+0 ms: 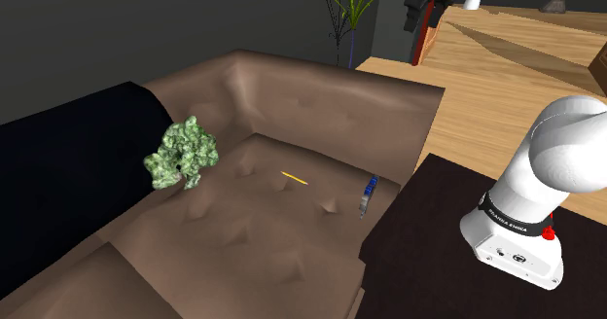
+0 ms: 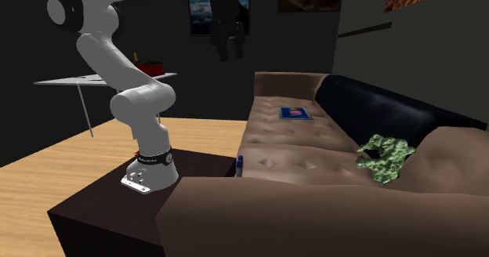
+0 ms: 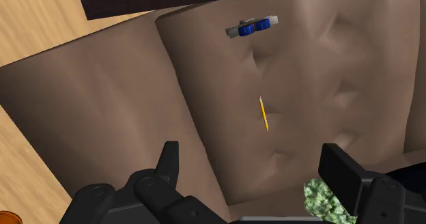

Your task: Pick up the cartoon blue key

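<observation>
Gripper (image 3: 252,154): fingers spread wide, holding nothing, hanging well above the sofa (image 3: 328,72). Key (image 3: 252,27) (blue, with grey ends): flat on the brown seat, by the sofa arm next to the dark stand (image 1: 428,220). Yellow stick (image 3: 263,113): mid-seat, apart from the key.

Shoulder: beside stand (image 1: 433,220), down over sofa (image 1: 321,103). Second exterior: low, seemingly sofa's far end. Wrist: overhead.
</observation>
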Motion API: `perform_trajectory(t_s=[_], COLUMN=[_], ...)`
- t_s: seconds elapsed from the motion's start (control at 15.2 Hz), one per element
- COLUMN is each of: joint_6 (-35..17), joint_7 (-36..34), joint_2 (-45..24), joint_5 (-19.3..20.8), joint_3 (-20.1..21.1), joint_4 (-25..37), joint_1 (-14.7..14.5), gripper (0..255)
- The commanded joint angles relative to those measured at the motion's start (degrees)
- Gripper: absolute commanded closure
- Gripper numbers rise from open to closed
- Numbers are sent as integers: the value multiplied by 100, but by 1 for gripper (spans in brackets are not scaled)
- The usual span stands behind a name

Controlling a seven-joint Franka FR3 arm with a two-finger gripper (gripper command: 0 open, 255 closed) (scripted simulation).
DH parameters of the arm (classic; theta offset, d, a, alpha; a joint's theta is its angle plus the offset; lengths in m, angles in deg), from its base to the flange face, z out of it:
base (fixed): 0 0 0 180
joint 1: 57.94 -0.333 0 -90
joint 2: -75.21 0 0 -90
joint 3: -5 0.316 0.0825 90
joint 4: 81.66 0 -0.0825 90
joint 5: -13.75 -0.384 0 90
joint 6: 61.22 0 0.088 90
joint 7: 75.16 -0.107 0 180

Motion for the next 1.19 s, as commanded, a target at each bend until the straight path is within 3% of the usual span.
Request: perform_trajectory(t_s=[0.0, 0.59, 1.12], joint_6=[0, -1424, -2835], joint_7=[0, -2042, -3975], joint_2=[0, 617, 430], joint_5=[0, -342, -922], joint_3=[0, 900, 1985], joint_4=[0, -2018, -3295], joint_1=[0, 525, 811], gripper=[0, 0, 0])
